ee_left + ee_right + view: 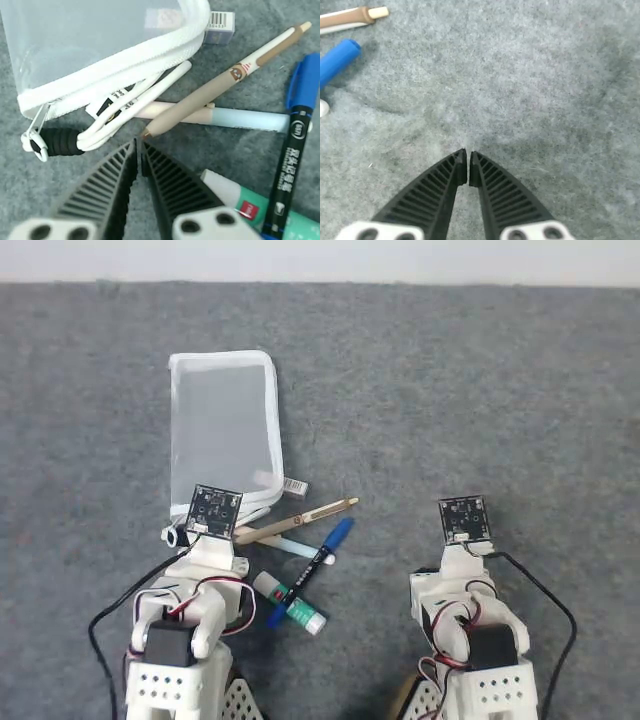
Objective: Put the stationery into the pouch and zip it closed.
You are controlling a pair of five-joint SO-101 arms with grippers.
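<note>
A see-through white mesh pouch (pixel 222 430) lies on the grey mat (pixel 450 390) ahead of the left arm, its zip edge turned toward that arm and the metal zip slider (pixel 35 132) at the near corner, beside a white cord loop with a black ribbed grip. A white tag (pixel 115 100) with black print pokes from under that edge, mostly covered and not legible. All the stationery is out on the mat, between the two arms and just beside the pouch's near end. A tan pen (pixel 225 80) bearing a small cartoon picture lies slantwise across a pale pen (pixel 245 120) with a light blue section. A blue marker (pixel 295 145) with white print down its black barrel (too small to make out) crosses a green-and-white tube (pixel 235 192) with a red mark. A small eraser (pixel 219 27) with a barcode label touches the pouch's corner. The left gripper (pixel 139 145) hangs low over the mat with its jaws together and nothing between them, their tips just short of the tan pen's point. The right gripper (pixel 468 152) is well apart from the pouch over bare mat, jaws likewise pressed nearly tip to tip and empty, the marker's cap and the tan pen's end off to one side.
</note>
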